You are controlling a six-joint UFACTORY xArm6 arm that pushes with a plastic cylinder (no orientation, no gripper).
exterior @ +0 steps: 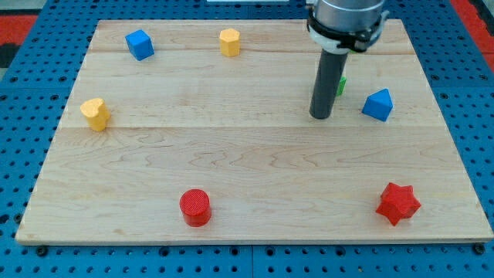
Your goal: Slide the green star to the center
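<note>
The green star (341,84) is mostly hidden behind my dark rod; only a small green sliver shows at the rod's right edge, in the view's upper right. My tip (320,116) rests on the wooden board (247,154) just below and left of that green sliver. A blue triangular block (378,105) sits to the right of the tip.
A blue cube (140,44) and a yellow hexagonal block (229,42) lie near the view's top. A yellow heart-like block (95,113) is at the left. A red cylinder (195,207) and a red star (398,203) lie near the bottom.
</note>
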